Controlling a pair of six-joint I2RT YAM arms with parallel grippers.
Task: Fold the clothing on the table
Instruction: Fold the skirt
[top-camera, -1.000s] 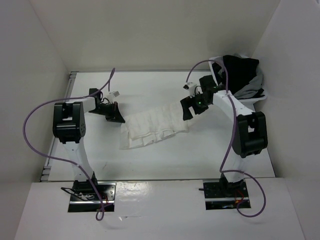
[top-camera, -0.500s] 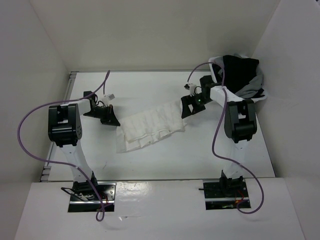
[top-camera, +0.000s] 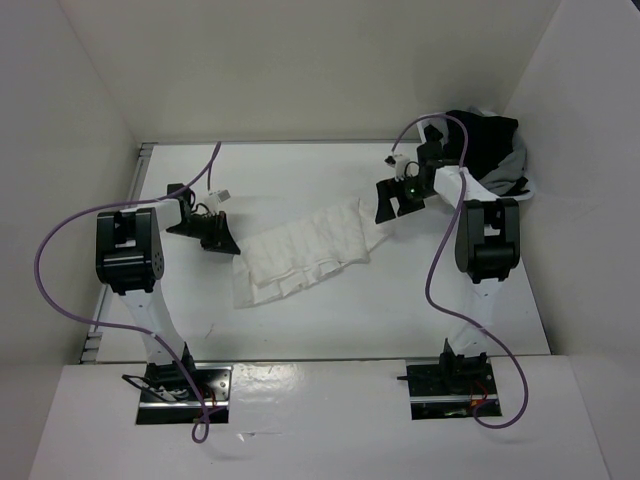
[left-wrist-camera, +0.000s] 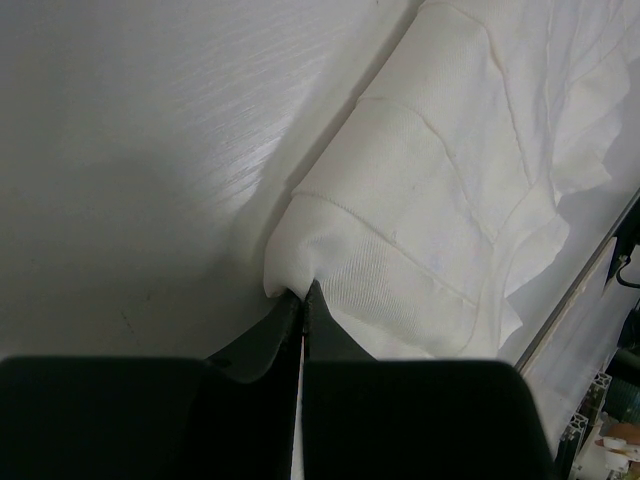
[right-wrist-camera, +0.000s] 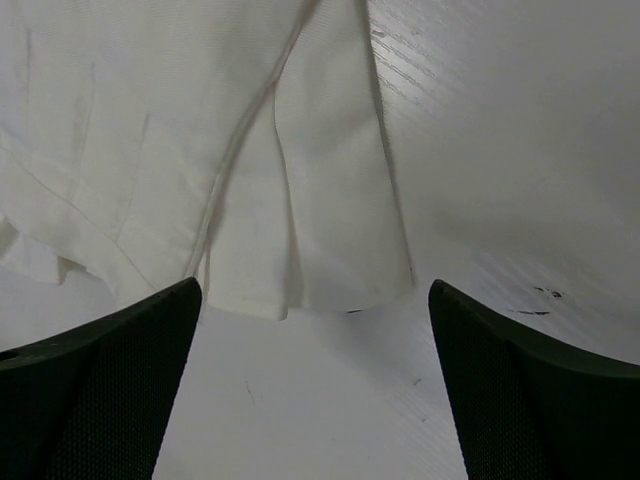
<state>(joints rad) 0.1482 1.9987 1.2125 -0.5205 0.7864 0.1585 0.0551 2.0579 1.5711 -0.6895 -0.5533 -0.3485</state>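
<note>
1. The white pleated skirt of thin fabric (top-camera: 305, 250) lies as a long, creased diagonal band across the middle of the flat matte white table (top-camera: 400, 300).
2. The black left gripper (left-wrist-camera: 302, 295) is pinched tight on the skirt's ribbed, rounded corner.
3. The black right gripper (right-wrist-camera: 312, 290) stands spread wide over the skirt's opposite, straight-hemmed end, holding nothing.

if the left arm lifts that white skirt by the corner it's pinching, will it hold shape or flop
Likely flops: the skirt lies thin and rumpled, so it should drape from the left gripper. Looks light, probably dragging easily across the table. With one corner pinched, it may fan out.
</note>
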